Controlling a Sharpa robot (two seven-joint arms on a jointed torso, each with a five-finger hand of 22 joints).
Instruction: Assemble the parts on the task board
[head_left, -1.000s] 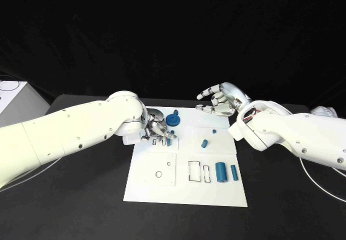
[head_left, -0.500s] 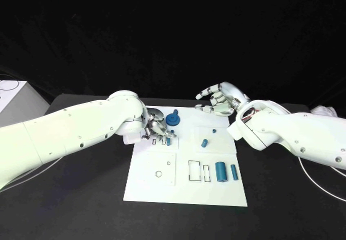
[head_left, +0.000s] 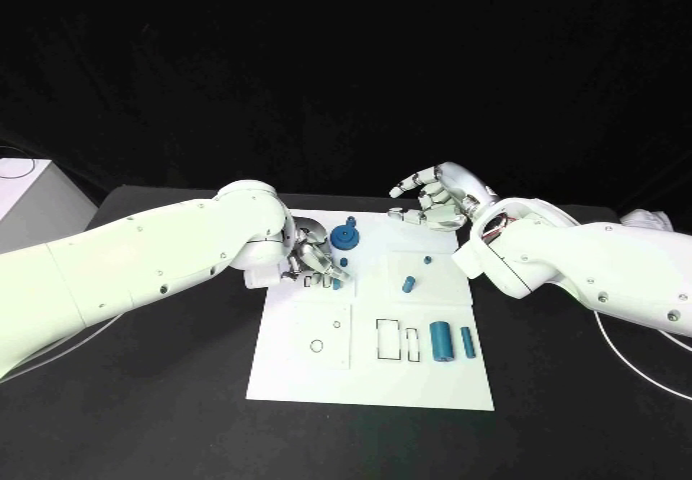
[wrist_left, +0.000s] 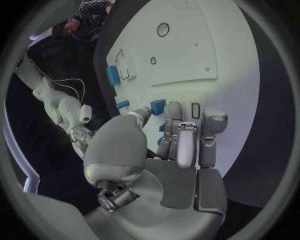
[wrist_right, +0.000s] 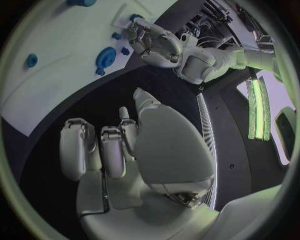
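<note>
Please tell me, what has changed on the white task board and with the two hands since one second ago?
Little: the silver right hand drifted slightly towards the robot's left above the far edge of the white task board. The silver left hand stays low over the small blue part; the blue parts have not moved.

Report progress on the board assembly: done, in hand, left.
Done: a round blue part sits at the board's far end; whether it is seated is unclear. In hand: the left hand works at a small blue part by the slots. Left: two cylinders lie loose, outlines beside them bare. The right hand hovers open.
</note>
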